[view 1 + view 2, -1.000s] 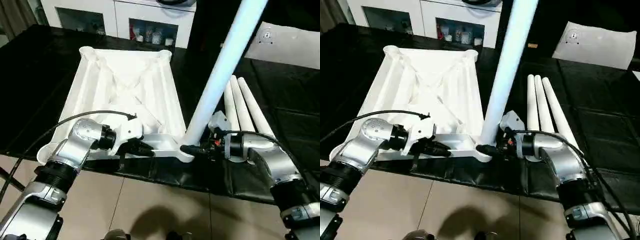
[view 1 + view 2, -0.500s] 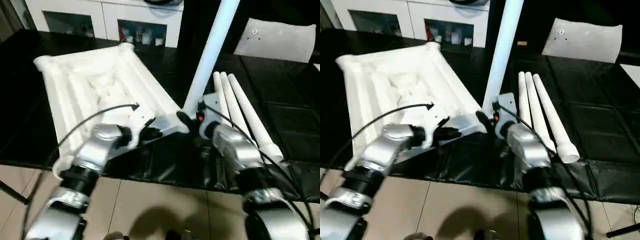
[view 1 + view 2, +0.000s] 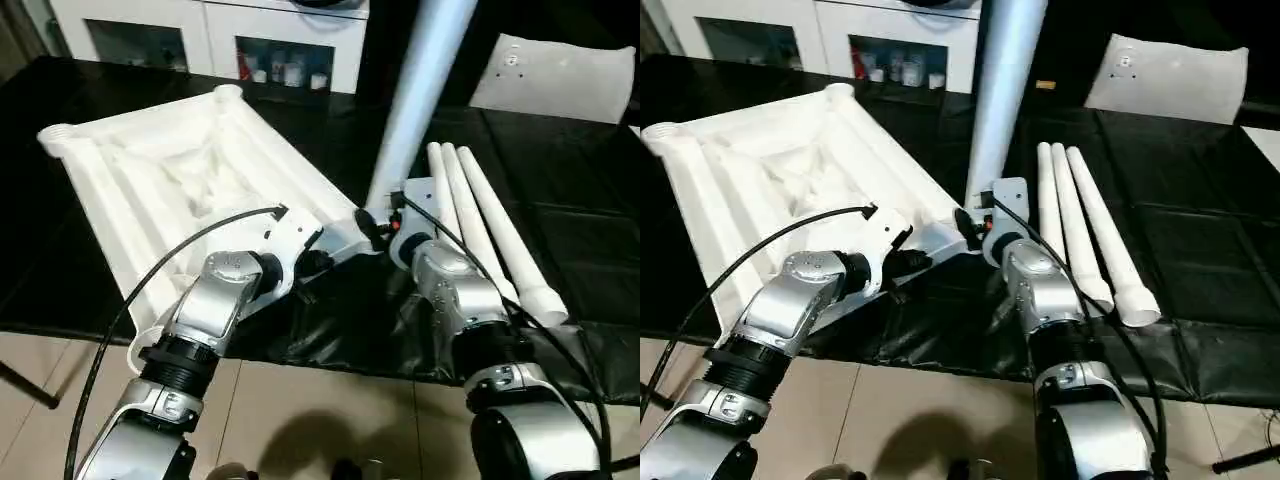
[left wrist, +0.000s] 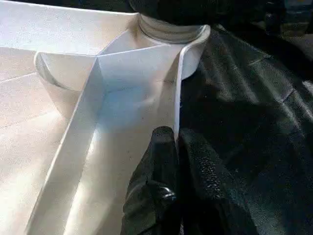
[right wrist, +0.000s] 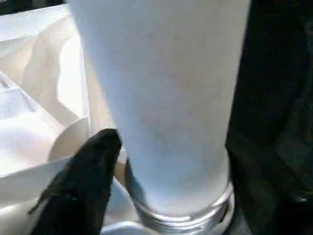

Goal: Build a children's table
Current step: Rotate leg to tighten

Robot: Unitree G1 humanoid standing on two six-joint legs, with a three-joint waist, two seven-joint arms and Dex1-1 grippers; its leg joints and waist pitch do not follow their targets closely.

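Grippers first, nearest the body. Left gripper (image 4: 178, 147) pinched shut on the thin rim wall of the tabletop (image 3: 170, 170), near the corner socket (image 4: 168, 29), likely to steady the slab against twisting. Right gripper (image 3: 375, 222) set around the base of the upright leg (image 3: 420, 90), one black finger (image 5: 85, 166) against it at the threaded collar; how far spread, and whether actually gripping, could not be told. Leg standing in that near corner socket, apparently being screwed home. Tabletop lying ribbed side up on the black-covered table (image 3: 560, 220), skewed to the table's edge. Just right of the arm, three spare legs (image 3: 480, 215) laid side by side, within reach for the remaining sockets. Beyond, a white cabinet (image 3: 220, 30) and a white slab (image 3: 560, 80).
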